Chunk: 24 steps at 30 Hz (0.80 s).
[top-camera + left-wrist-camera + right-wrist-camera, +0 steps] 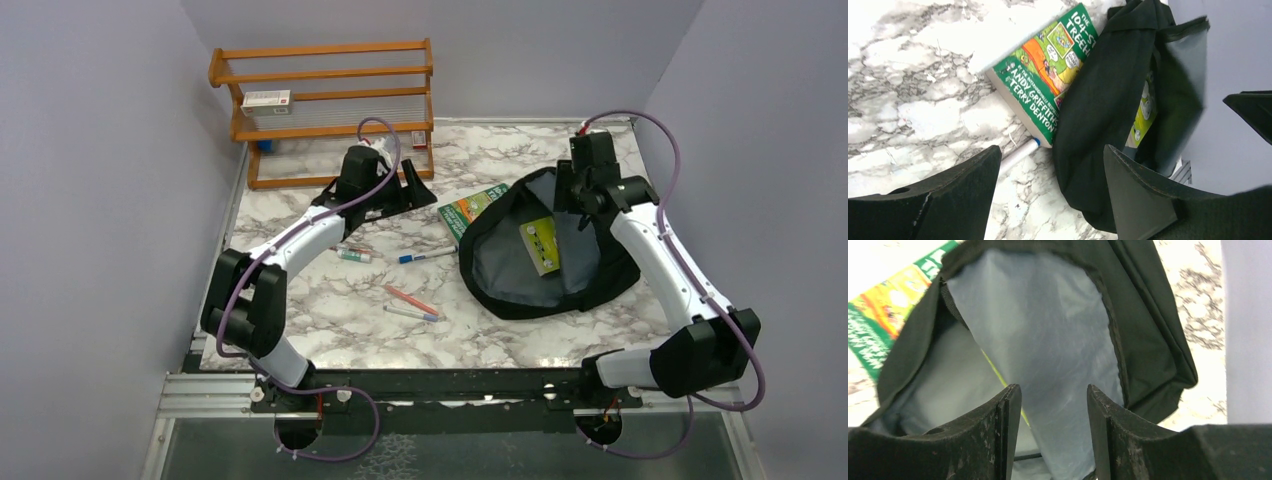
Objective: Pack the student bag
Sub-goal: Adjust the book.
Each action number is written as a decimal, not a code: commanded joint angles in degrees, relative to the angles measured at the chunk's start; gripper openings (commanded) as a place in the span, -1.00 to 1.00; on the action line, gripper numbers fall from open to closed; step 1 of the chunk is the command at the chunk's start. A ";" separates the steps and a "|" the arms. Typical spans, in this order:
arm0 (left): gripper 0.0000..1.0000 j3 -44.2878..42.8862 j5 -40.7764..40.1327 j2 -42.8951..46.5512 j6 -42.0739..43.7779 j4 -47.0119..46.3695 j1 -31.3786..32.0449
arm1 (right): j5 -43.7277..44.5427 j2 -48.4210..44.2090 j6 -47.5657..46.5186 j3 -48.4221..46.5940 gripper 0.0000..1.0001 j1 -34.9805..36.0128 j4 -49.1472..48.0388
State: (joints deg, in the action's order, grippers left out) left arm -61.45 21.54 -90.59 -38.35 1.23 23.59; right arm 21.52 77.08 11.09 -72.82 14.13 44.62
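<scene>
Though illegible overhead, book (1040,85) title clear by student bag (1098,120), left wrist.

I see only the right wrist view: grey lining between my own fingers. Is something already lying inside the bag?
Observer: Yes. The top view shows a yellow-green book lying inside the student bag.
Operator: Where is the other arm?
Observer: The left gripper is open and holds nothing. It hangs above the table beside the bag.
Operator: Are there pens outside the bag?
Observer: Yes, several pens lie loose on the marble table, on the left arm's side of the bag.
</scene>
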 commanded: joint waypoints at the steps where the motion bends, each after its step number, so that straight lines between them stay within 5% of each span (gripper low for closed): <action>1: 0.51 -4.59 -0.83 -2.19 1.68 3.04 -0.82 | -9.88 -0.78 1.39 -4.80 0.13 -0.42 -2.58; 12: 0.48 -4.33 0.00 -4.91 1.35 1.35 -1.18 | -26.61 11.81 0.38 -16.13 0.25 -0.42 -7.67; 24: 0.46 -2.31 0.60 -5.83 1.34 0.29 -1.54 | -26.78 38.31 -4.79 -34.91 0.56 -0.42 -7.28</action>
State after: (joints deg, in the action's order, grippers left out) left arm -64.31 21.41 -95.29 -37.43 2.70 22.44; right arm -3.92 110.04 8.95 -102.89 14.13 36.84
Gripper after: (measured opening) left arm 0.736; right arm 0.750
